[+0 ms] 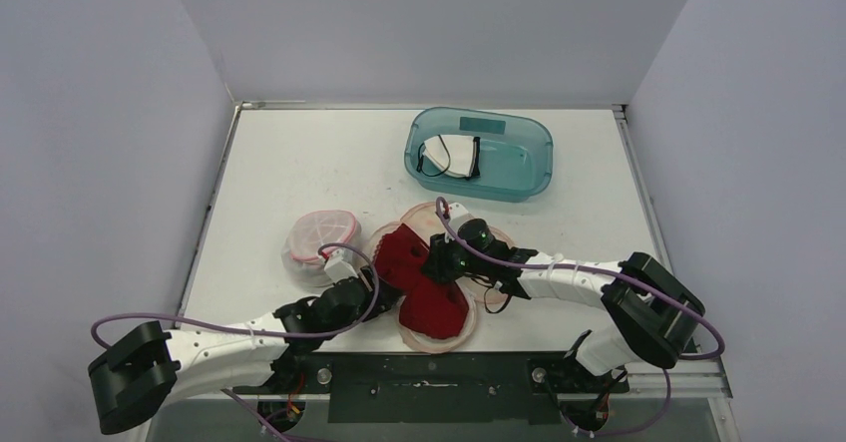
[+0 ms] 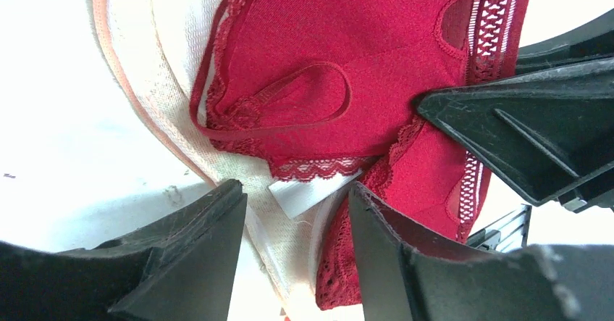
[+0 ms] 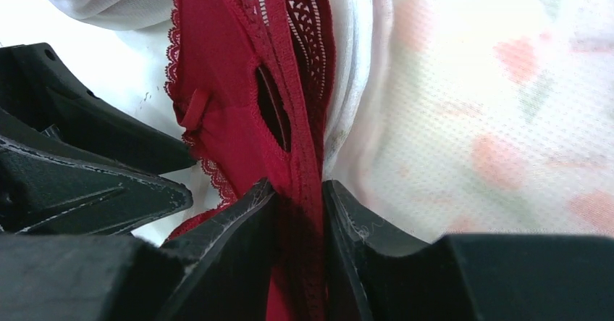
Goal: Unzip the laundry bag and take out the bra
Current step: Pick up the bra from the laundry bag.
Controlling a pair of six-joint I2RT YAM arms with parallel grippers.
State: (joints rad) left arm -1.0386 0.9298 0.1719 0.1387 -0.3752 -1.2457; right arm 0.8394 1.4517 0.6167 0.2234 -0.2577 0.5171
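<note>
Your right pincer (image 3: 298, 206) is partly open around an edge of the soft red lace bra (image 1: 431, 307), which lies on the open white mesh laundry bag (image 1: 437, 340) near the front edge of the table (image 1: 299, 163). Your left pincer (image 2: 297, 209) is released over the bag's rim. The bra looks light and floppy. Lift it towards the open middle.

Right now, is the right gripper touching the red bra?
Touching. The right wrist view shows the right gripper with its jaws partly open around a strap-like edge of the red bra, the fabric loosely between them.
</note>
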